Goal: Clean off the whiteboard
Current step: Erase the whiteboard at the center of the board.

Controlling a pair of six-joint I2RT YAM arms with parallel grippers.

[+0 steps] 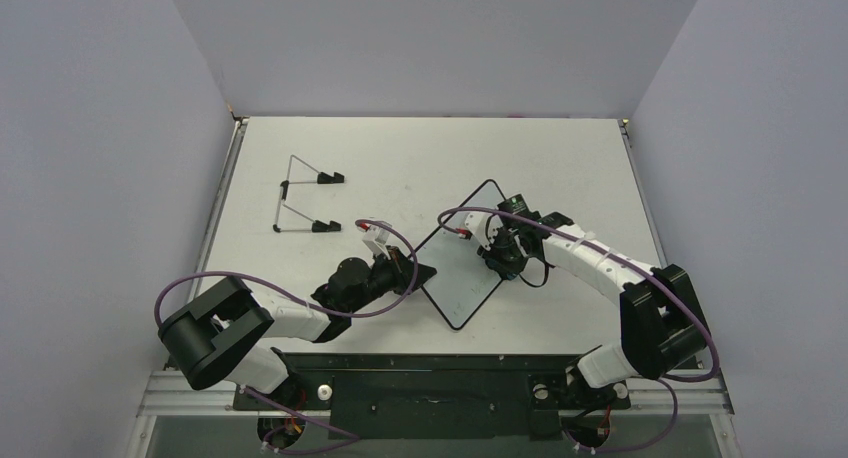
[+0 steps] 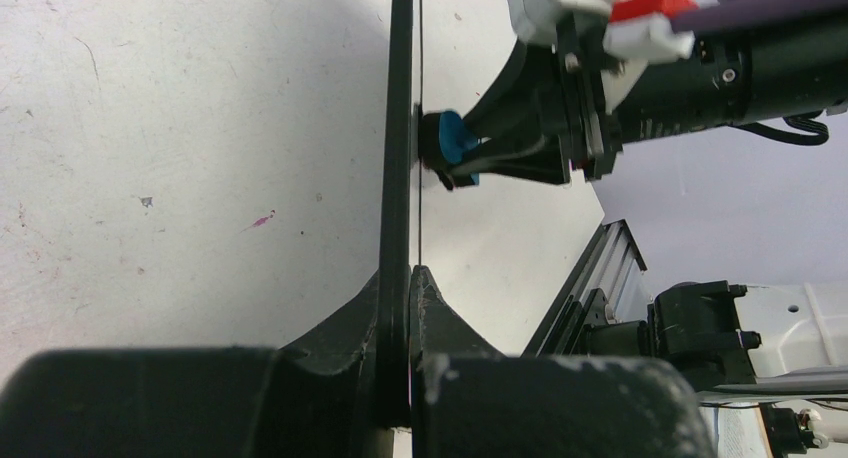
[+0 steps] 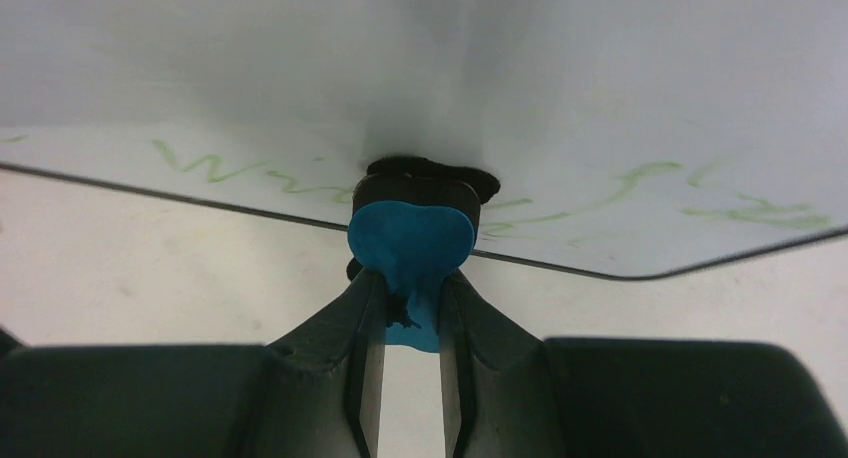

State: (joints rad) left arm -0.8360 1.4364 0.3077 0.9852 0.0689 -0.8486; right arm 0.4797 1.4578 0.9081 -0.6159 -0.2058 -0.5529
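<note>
While left gripper [image 2: 403, 278] pinches the whiteboard [image 1: 452, 278] rim near the middle of the table [image 1: 330, 143], right gripper [image 3: 410, 300] clamps the eraser [image 3: 410, 236] on the board face: press flat, sweep along the green writing [image 3: 215, 165].

Soft, even overhead light; the wrist views are blurring up close.
I'm getting a sharp top view, the arms throwing faint shadows on the table [image 1: 400, 158]. On the right wrist the whiteboard [image 3: 600, 98] is giving off a hazy sheen (its green writing is looking soft), a shadow is pooling around the eraser [image 3: 410, 233], and the right gripper [image 3: 412, 283] is smearing out of focus, like the left gripper [image 2: 408, 276].
</note>
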